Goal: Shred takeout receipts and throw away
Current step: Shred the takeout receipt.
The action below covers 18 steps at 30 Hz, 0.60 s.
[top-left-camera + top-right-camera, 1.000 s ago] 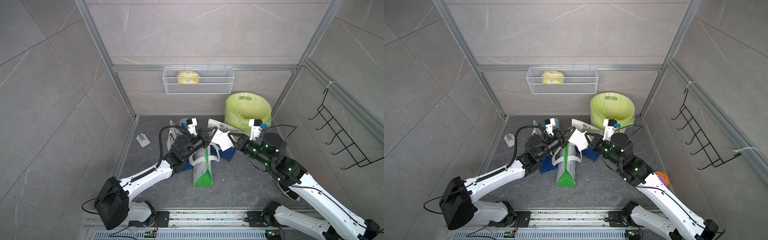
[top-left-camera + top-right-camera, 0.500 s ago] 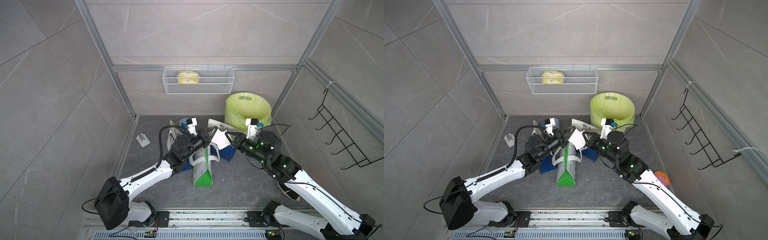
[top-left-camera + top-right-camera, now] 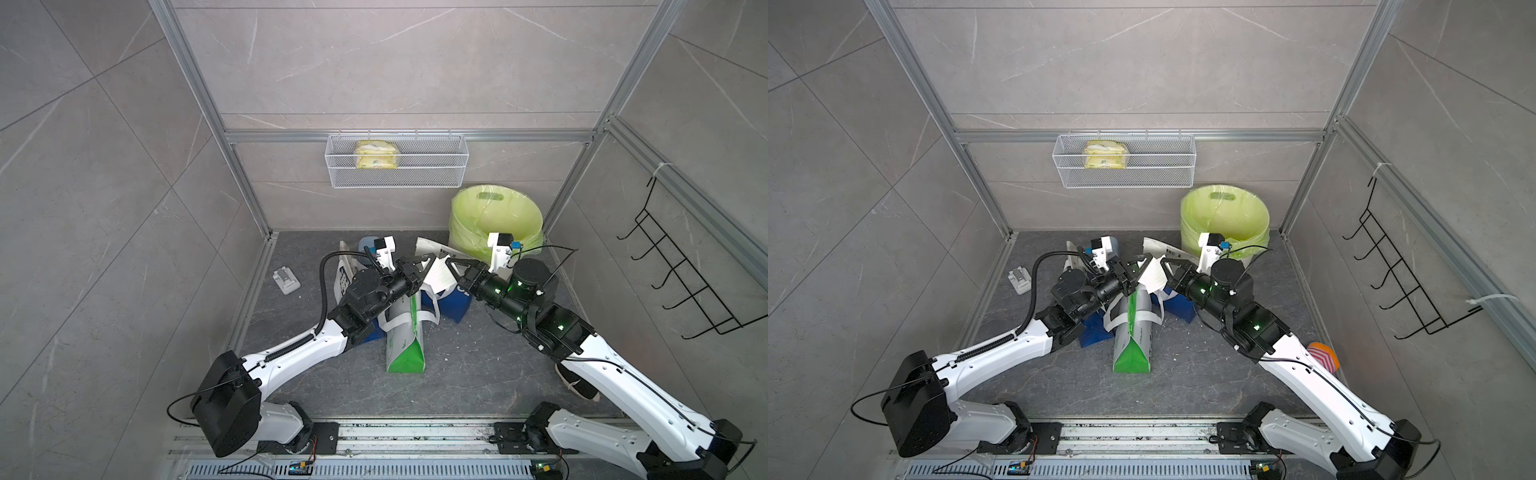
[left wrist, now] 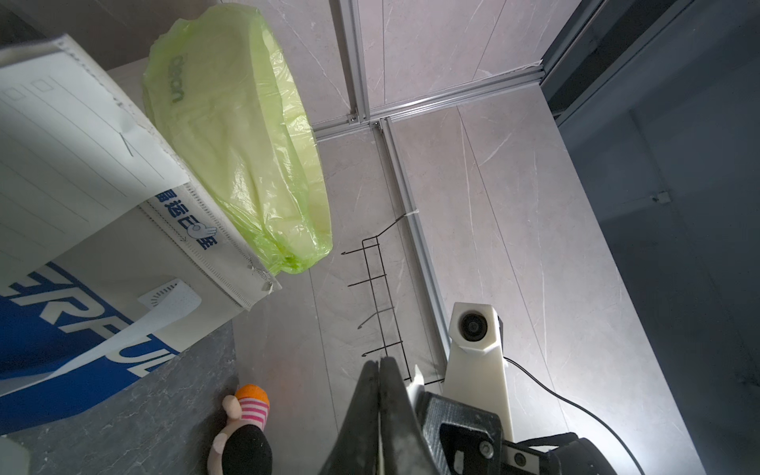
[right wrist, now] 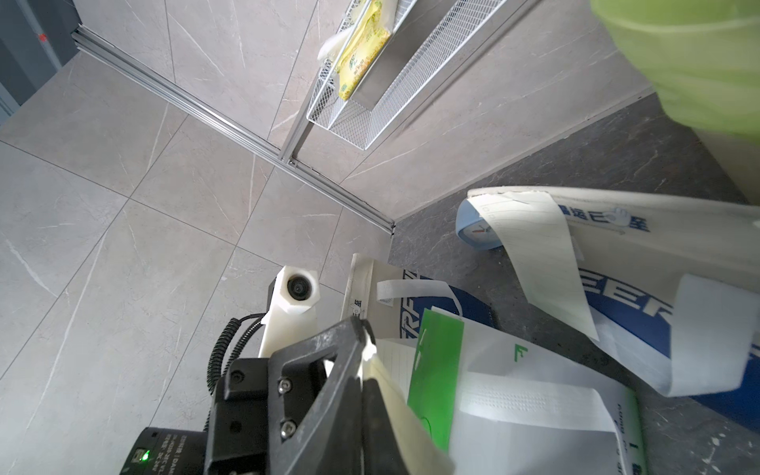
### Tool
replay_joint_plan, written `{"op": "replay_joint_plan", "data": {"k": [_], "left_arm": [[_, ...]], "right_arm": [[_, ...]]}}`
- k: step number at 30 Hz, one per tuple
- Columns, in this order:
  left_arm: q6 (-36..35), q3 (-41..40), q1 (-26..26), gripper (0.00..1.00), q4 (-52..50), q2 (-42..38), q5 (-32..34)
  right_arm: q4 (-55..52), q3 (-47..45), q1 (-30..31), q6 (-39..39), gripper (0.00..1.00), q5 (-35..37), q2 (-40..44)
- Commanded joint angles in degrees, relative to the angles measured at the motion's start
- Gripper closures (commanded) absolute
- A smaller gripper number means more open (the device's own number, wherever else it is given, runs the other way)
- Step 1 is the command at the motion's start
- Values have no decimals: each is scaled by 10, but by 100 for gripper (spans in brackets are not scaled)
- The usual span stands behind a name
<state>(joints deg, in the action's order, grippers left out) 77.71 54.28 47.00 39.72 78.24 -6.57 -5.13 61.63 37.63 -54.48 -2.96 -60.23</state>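
Takeout receipts are judged very light, limp and easily torn. Such thin paper is expected to buckle rather than push, so it is best pinched near an edge between flat pads. For a tear, 2 grips are best set close together, 1 on each side of the intended line. Little slip is expected between shut pads, though a loose corner may curl or crease.

At the back, a bin point(image 3: 465, 232) lined with yellow-green plastic is seen open, near both arms. A blue-and-white paper bag point(image 4: 82, 329) lies beside it, and 1 draped receipt point(image 5: 538, 263) is seen hanging from its top edge, white with faint grey ruled lines. A green-and-white paper bag point(image 3: 405, 353) lies in front.

Above that bag, in both top views, the held receipt point(image 3: 438, 277) hangs between the 2 arms, white, curled and faintly lined. The right gripper point(image 5: 366, 349) is clamped on 1 edge of it. The left gripper point(image 4: 379, 364) is closed with a white sliver showing at its jaws, so the same slip is judged gripped.
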Motion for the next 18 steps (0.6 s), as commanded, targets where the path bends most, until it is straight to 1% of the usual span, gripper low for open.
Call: {"op": "replay_joint_plan", "data": {"k": [1, 2, 3, 4, 5, 6, 7, 8, 10, 11, 13, 16, 18], "left_arm": [[-8, 13, 2, 100, 31, -11, -10], [-12, 15, 2, 100, 31, -12, -11], [-18, 17, 2, 100, 30, -13, -12], [-24, 19, 2, 100, 27, -14, -14], [-33, 20, 2, 100, 22, -16, -16], [-45, 22, 2, 100, 18, -21, -16], [-60, 24, 1, 100, 12, -26, -17], [-78, 26, 1, 100, 4, -32, -18], [-105, 34, 1, 100, -15, -43, -18], [-116, 40, 1, 100, -24, -48, -23], [-130, 47, 1, 100, -18, -52, -36], [-152, 65, 1, 100, -9, -50, -65], [-173, 83, 1, 100, -17, -50, -88]], "right_arm": [[1, 16, -2, 3, 100, 1, 2], [-6, 17, -2, 12, 100, 7, 4], [-14, 20, -2, 25, 97, 10, 8], [-23, 26, -2, 40, 88, 11, 11], [-40, 33, -2, 61, 73, 15, 16], [-55, 40, -2, 78, 56, 21, 21], [-69, 46, -2, 101, 35, 25, 28], [-81, 49, -2, 125, 19, 26, 37], [-95, 46, -3, 165, 5, 31, 54], [-92, 39, -4, 182, 0, 27, 64], [-77, 26, -12, 210, 0, -11, 76], [-35, 18, -26, 244, 0, -108, 80], [-33, 28, -35, 257, 1, -141, 77]]}}
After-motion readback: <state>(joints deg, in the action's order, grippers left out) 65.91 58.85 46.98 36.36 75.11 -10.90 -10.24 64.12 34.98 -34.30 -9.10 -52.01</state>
